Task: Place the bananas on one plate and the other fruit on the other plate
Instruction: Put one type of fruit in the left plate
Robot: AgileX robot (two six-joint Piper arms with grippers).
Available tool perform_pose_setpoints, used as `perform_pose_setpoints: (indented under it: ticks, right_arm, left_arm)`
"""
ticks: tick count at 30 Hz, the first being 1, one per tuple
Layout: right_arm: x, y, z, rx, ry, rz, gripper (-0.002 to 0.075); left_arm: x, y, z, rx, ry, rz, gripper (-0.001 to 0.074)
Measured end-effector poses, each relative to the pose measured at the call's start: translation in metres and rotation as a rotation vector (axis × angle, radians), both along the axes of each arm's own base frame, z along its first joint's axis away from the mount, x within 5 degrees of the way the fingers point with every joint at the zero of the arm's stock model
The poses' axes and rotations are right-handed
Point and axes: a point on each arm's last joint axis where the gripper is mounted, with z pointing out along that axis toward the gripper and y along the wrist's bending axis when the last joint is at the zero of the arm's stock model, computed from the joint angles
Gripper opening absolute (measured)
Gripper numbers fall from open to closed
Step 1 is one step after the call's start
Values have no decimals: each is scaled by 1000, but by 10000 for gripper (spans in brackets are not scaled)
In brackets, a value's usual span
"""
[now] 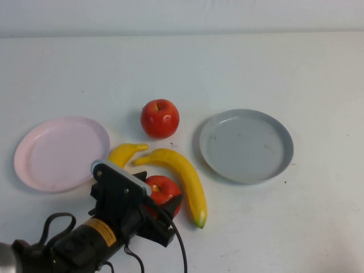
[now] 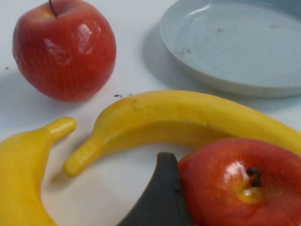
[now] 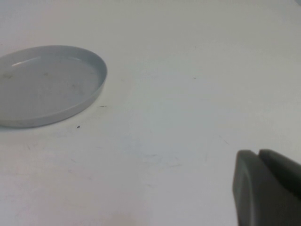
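Apple (image 1: 163, 187) on white table (image 1: 256, 68) sits between closed fingers of left gripper (image 1: 158, 203); right gripper (image 3: 259, 157) closed above table.

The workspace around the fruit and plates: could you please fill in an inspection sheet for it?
Surface: white table, a few dark specks.
Job's things: pink plate and grey plate both empty; far apple, near apple, long banana, short banana all on the table.
Clutter: nothing seen.
Grippers: left pincer around the near apple, jaws closed on it; right pincer shut, beside the grey plate.
Cables: black cable on the left arm.
Surroundings: nothing seen.
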Motion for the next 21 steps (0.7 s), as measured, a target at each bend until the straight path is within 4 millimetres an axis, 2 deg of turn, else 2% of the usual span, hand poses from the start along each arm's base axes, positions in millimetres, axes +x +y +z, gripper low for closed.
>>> perform_pose_setpoints:
  ticks: [8,11,17,21]
  right_arm:
    - [0,0,0,0,0,0,-17]
    - [0,0,0,0,0,0,-17]
    - [0,0,0,0,0,0,-17]
    - [0,0,0,0,0,0,-17]
  left_arm:
    - [0,0,1,3,-10,-3,575]
    - [-1,1,7,0,-29,-8,575]
    - [-5,9,49,-112,-146,20,575]
    - [5,34,68,-174,-202,156,575]
